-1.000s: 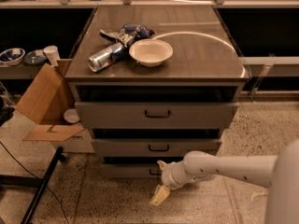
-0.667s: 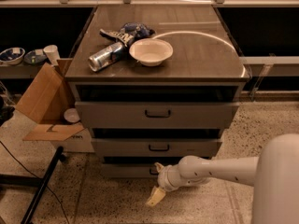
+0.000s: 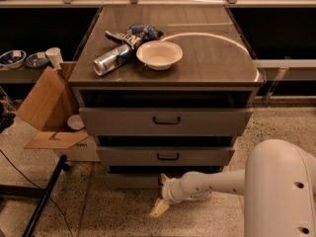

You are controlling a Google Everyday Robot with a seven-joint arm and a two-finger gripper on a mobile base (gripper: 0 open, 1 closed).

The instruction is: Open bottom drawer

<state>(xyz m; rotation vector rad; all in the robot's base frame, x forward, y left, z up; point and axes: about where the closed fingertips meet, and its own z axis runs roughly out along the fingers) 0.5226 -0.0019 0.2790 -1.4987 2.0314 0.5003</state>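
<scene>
Since a second ago my gripper (image 3: 159, 209) has slid a little to the left and slightly lower, and the big white link of my arm (image 3: 279, 191) now fills far more of the lower right corner. My gripper hangs low over the speckled floor (image 3: 98, 211), its cream tip pointing down and to the left, and it is wide open. Just above and behind it is the bottom drawer (image 3: 133, 180), the narrowest grey front of the three; my wrist crosses its right part, so I cannot make out its handle or whether I am touching it. Directly above that sits the middle drawer (image 3: 197, 156) with its small black handle, and higher still the top drawer (image 3: 207, 121), the widest front. Far above my gripper, on the brown cabinet top (image 3: 217, 58), a white bowl (image 3: 159, 54) stands almost straight overhead. A silver can (image 3: 112, 60) lies on its side up and to the left, just beside the bowl, with a crumpled blue bag (image 3: 138, 32) beyond both. Well off to the left of my gripper an open cardboard box (image 3: 47, 102) leans beside the cabinet, and a black stand leg (image 3: 44, 199) slants across the floor at about my gripper's height. Up on the left shelf stand a white cup (image 3: 53, 57) and a patterned dish (image 3: 11, 58).
</scene>
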